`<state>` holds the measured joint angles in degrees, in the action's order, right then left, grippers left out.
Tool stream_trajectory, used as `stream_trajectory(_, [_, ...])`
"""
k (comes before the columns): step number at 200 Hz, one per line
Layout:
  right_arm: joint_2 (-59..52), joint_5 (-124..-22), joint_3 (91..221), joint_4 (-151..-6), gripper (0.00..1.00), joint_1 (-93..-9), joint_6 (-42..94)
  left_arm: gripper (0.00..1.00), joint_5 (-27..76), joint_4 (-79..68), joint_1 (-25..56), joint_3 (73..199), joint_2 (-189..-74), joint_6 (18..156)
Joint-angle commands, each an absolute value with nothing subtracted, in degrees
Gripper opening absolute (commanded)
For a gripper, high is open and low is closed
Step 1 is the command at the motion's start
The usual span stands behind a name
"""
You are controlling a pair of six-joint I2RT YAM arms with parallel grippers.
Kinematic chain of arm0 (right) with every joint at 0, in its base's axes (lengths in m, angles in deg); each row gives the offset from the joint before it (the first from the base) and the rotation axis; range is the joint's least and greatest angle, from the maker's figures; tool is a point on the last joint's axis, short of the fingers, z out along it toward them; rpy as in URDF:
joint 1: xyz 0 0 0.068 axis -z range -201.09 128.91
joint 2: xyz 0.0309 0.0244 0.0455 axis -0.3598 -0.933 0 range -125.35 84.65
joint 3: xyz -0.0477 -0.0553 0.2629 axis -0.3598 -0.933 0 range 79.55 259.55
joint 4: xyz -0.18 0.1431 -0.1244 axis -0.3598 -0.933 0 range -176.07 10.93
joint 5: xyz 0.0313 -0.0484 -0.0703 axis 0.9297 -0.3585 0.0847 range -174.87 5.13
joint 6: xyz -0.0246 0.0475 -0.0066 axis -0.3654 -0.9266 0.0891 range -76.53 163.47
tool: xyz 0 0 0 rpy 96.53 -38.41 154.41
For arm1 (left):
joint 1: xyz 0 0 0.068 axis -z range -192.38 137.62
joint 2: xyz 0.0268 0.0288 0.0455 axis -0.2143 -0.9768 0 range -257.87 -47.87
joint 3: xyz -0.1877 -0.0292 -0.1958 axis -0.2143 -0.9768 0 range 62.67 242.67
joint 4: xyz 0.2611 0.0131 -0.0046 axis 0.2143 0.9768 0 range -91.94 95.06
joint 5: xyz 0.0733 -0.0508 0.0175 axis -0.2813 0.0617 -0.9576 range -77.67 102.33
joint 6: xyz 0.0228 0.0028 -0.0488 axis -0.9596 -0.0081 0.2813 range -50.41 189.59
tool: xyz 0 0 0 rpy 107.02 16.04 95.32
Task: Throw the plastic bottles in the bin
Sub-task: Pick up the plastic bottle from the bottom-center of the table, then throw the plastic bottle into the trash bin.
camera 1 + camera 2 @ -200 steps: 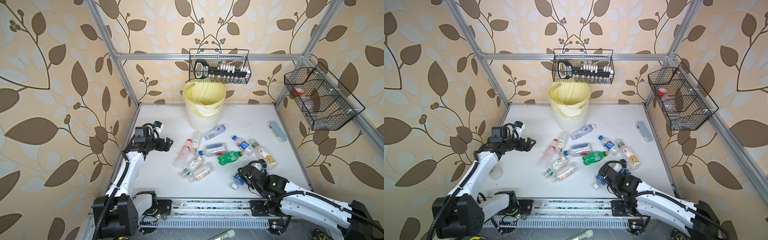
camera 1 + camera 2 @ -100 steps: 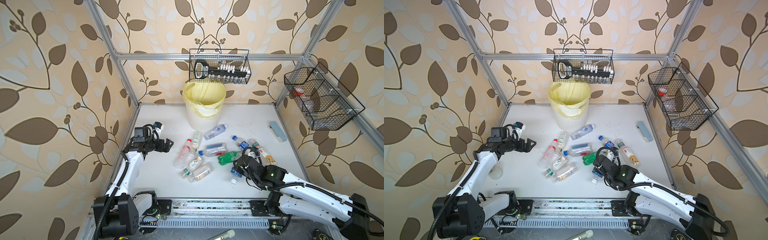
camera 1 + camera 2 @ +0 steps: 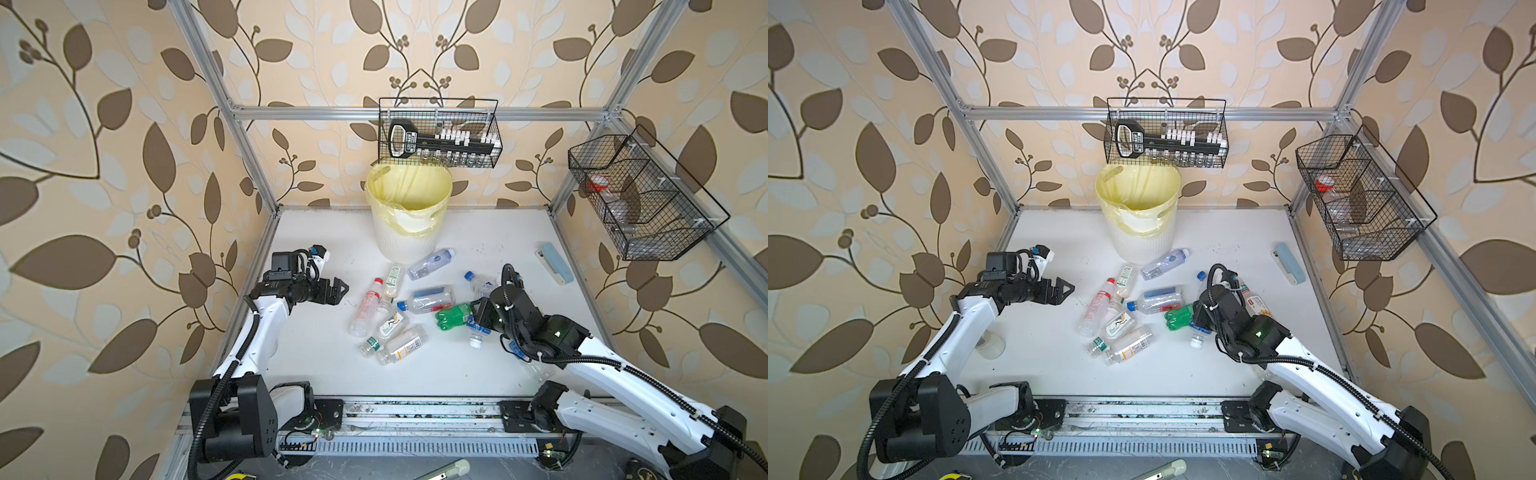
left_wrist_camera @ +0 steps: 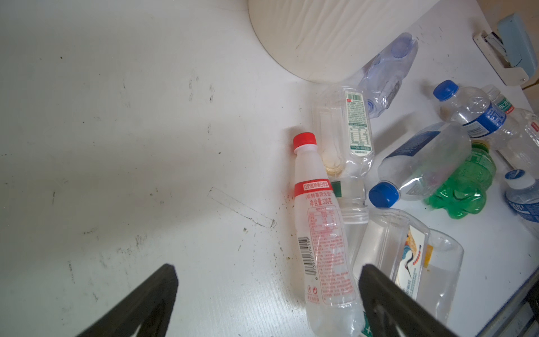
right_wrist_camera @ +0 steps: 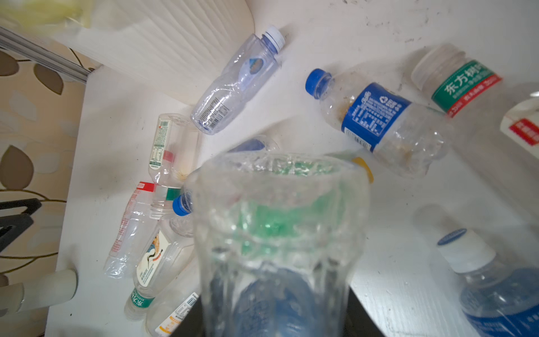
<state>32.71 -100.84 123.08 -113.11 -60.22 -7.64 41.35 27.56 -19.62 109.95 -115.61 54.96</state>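
Two claws: we note the right gripper (image 3: 478, 319) clamped on a clear blue-labelled bottle (image 5: 277, 221); left gripper (image 3: 337, 289) gapes wide, empty, near the red-capped bottle (image 4: 323, 233).

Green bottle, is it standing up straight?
No, the green bottle lies flat on its side on the table.

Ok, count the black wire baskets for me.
2. The back basket hangs above the bin; the side basket hangs off to the right, nearer the front. None looks hidden.
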Motion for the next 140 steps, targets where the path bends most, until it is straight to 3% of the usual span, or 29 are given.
stream_trajectory(1, [31.1, -95.9, 126.7, -111.3, 0.41, -57.3, 0.6, 0.99, 43.0, 28.3, -20.4, 112.8, -115.7, 54.1])
stream_trajectory(56, [29.1, -90.8, 129.2, -104.3, 0.4, -53.7, 3.2, 0.99, 41.3, 28.8, -21.2, 112.7, -115.8, 53.0])
stream_trajectory(140, [25.0, -90.9, 136.4, -100.7, 0.39, -53.5, 3.1, 0.99, 43.4, 30.1, -23.7, 113.4, -115.4, 54.0])
